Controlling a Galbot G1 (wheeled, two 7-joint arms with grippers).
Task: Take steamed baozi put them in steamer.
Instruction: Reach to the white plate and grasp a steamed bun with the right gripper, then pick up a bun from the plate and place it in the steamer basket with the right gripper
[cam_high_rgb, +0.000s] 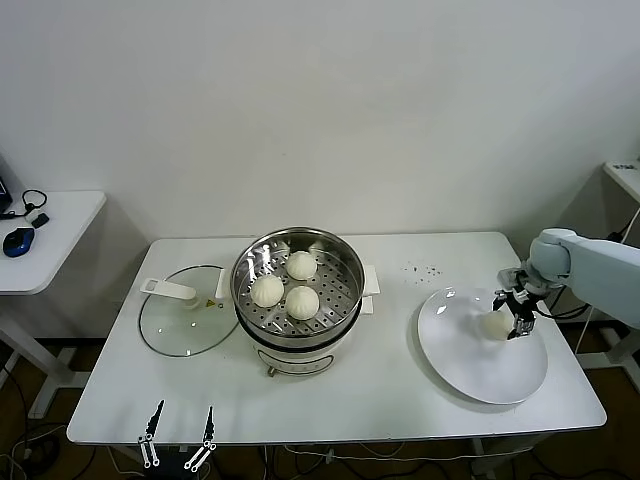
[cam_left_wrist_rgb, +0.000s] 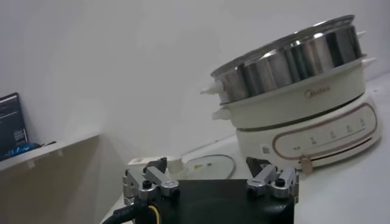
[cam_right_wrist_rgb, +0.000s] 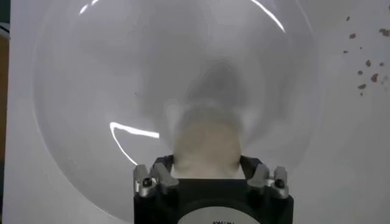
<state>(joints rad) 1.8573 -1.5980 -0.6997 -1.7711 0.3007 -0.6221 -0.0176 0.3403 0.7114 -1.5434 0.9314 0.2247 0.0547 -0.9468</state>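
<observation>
3 baozi (cam_high_rgb: 287, 282) already in steamer (cam_high_rgb: 343, 300) mid-bench; right gripper (cam_high_rgb: 512, 318) clamping the last bun (cam_high_rgb: 495, 325) on plate (cam_high_rgb: 470, 375) near right edge, lift and carry next; left gripper (cam_high_rgb: 179, 436) splayed wide, idle at front-left edge.

Right gripper (cam_high_rgb: 516, 312) reaches down over the plate (cam_high_rgb: 455, 345), fingers clamped around a baozi (cam_high_rgb: 496, 325); left gripper (cam_high_rgb: 178, 437) waits spread open, well away from the plate.

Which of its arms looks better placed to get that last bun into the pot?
The right. Its gripper is already around the last baozi on the plate. The left gripper is parked at the table's near edge, away from it.
</observation>
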